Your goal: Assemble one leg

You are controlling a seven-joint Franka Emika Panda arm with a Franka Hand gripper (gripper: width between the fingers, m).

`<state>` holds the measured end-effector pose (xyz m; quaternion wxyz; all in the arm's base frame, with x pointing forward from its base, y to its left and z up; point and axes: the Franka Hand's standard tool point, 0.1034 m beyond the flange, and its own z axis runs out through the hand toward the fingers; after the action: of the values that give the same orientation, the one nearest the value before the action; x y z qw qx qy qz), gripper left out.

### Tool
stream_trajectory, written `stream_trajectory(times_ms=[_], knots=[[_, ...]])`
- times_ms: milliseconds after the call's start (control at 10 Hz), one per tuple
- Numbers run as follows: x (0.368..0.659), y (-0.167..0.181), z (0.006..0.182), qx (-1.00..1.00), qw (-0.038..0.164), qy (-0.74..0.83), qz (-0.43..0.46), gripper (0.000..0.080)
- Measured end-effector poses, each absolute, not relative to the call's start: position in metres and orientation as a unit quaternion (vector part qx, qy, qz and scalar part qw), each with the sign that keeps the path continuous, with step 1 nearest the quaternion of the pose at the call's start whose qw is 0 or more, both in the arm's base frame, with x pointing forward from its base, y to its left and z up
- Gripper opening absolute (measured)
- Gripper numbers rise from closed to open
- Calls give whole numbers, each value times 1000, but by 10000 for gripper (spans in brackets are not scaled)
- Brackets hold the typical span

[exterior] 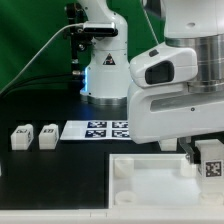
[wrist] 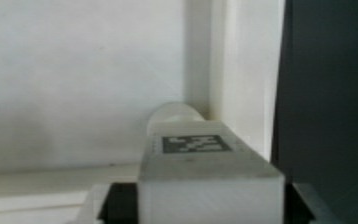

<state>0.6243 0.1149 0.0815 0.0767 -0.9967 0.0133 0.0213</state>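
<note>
My gripper [exterior: 209, 165] is shut on a leg [exterior: 210, 158], a chunky white block with a marker tag, at the exterior view's right. It holds the leg just over the right part of the large white tray-like part [exterior: 140, 178]. In the wrist view the leg [wrist: 208, 160] fills the space between my two dark fingers [wrist: 119, 202], and its far end meets a rounded corner socket [wrist: 176, 112] of the tray-like part [wrist: 69, 90]. Two more legs [exterior: 21, 136] [exterior: 47, 134] lie on the black table at the exterior view's left.
The marker board [exterior: 98, 130] lies flat behind the tray-like part, in front of the arm's base [exterior: 105, 70]. A green backdrop stands at the rear. The arm's white body [exterior: 180, 85] hides the table's right rear.
</note>
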Motion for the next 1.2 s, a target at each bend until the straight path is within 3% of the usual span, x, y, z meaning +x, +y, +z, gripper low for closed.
stream_trajectory(times_ms=[100,300,500,900,1200], knots=[[624,115,81,-997,77,13,21,295],[626,118,82,-968,81,235,36,295],[629,114,78,-893,103,436,41,295],[626,122,78,-807,99,579,58,295],[631,122,77,-664,115,735,80,294]])
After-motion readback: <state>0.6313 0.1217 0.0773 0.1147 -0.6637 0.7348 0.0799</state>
